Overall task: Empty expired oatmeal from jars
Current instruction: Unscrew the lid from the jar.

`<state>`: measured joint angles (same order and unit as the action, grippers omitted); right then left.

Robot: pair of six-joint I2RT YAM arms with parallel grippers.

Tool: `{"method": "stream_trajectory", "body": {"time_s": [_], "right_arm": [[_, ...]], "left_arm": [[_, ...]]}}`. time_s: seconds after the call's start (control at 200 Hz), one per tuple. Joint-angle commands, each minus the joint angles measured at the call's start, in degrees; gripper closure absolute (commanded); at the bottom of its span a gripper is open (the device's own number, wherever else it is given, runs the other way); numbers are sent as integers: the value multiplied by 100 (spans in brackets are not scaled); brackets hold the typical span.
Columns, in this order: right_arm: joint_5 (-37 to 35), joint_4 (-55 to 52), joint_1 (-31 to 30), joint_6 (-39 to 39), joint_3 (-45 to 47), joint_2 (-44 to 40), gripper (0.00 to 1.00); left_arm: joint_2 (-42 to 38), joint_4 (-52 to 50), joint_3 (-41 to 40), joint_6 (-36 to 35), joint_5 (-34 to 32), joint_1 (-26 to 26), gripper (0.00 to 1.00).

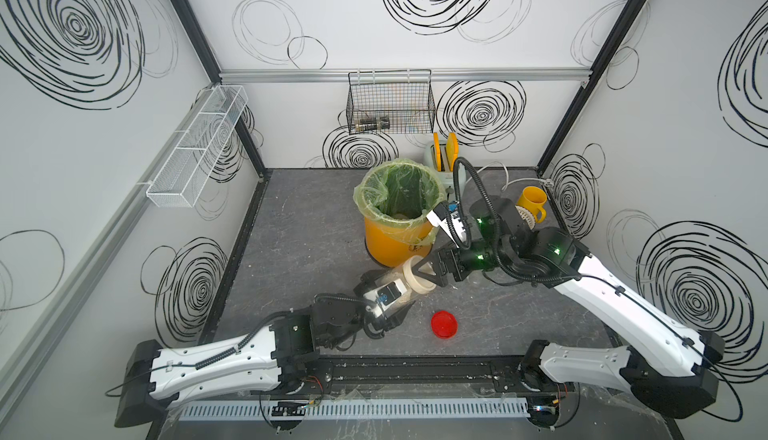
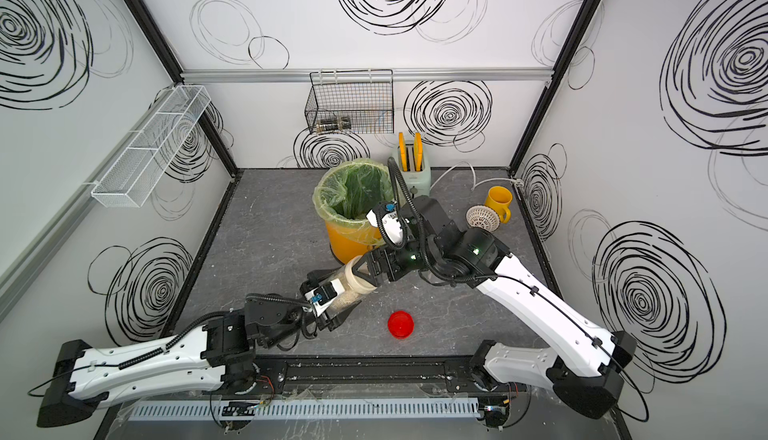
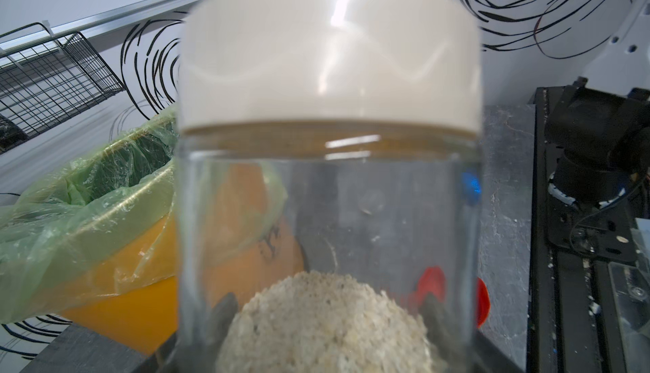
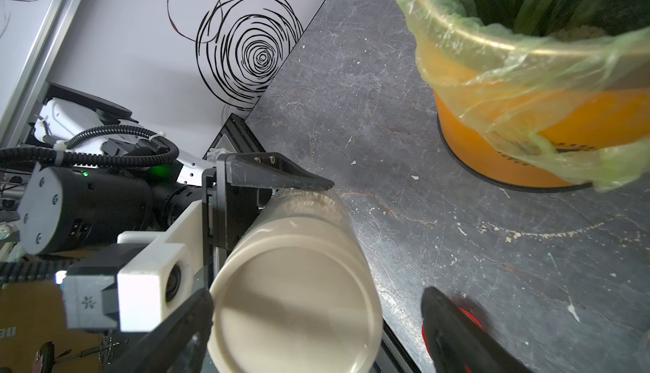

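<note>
1. Left claw (image 1: pixel 386 299) of mine is clamped on the clear jar (image 3: pixel 327 195), holding it tilted above the tabletop (image 1: pixel 299 226), on the near side of the orange bucket (image 1: pixel 390 238).
2. My right claw (image 1: pixel 420 278) stands open around the jar's cream lid (image 4: pixel 295 304); one finger meets the rim, the other stands apart.
3. Oatmeal (image 3: pixel 327 322) sits heaped at the jar's base end, inside my left claw.
4. A red lid (image 1: pixel 444 324) lies on the tabletop, near and right of the jar.

A clear jar (image 1: pixel 397 277), cream lid (image 1: pixel 416 282) on, tilts at mid-frame in a top view, lid toward upper right. Pale oatmeal (image 3: pixel 327 325) heaps at its base. A red lid (image 1: pixel 444 324) lies lower right.
</note>
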<state>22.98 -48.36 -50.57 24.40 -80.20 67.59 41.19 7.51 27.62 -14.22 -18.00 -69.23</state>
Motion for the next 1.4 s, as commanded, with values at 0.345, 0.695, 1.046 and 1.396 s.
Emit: {"method": "stream_trajectory", "body": {"time_s": [0.345,0.695,1.046,1.396], "right_arm": [[355,29,-141,-67,49,149,11],[263,95,-454,-605,43,182,27],[1635,383,-433,-3565,389,-231,32],[1035,218,-249,-4479,277,-274,3]], "left_arm": [[-234,1072,148,8,235,186,100],[-321,981,278,232,607,361,100],[-551,976,413,742,2114,516,100],[-1018,1163,252,1005,2498,681,100]]}}
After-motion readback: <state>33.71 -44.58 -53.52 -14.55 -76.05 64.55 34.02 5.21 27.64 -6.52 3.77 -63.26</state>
